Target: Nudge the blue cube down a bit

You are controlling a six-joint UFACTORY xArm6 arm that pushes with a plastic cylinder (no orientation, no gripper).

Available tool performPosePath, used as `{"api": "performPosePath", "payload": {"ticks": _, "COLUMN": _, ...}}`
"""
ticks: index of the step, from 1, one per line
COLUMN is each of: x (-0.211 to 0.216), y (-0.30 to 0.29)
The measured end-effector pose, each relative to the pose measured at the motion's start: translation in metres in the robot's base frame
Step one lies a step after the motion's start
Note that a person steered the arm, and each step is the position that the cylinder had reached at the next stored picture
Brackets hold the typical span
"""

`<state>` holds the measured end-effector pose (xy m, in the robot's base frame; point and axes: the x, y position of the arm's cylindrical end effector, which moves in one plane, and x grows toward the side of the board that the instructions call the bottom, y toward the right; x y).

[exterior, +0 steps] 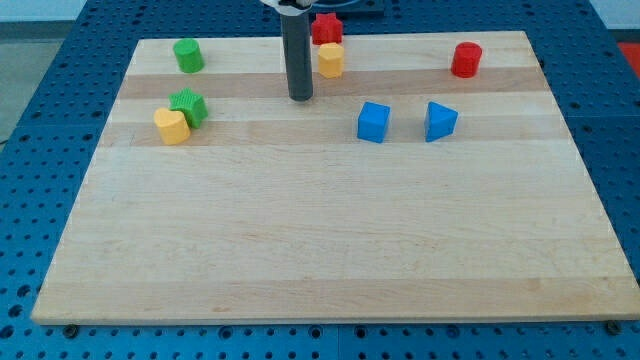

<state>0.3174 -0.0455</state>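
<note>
The blue cube (373, 122) sits on the wooden board (330, 240), right of centre in the upper half. A blue triangular block (439, 120) lies just to its right, apart from it. My tip (300, 98) is up and to the left of the blue cube, with a clear gap between them. The tip stands just left of a yellow block (331, 61) and touches no block.
A red block (327, 28) sits above the yellow one at the top edge. A red cylinder (466, 60) is at the upper right. A green cylinder (188, 55) is at the upper left. A green block (189, 106) and a yellow block (171, 127) touch at the left.
</note>
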Motion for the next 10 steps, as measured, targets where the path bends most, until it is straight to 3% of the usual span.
{"api": "performPosePath", "payload": {"ticks": 2, "x": -0.001, "y": -0.001}}
{"api": "performPosePath", "payload": {"ticks": 9, "x": -0.006, "y": -0.095}}
{"api": "performPosePath", "payload": {"ticks": 10, "x": 0.008, "y": -0.025}}
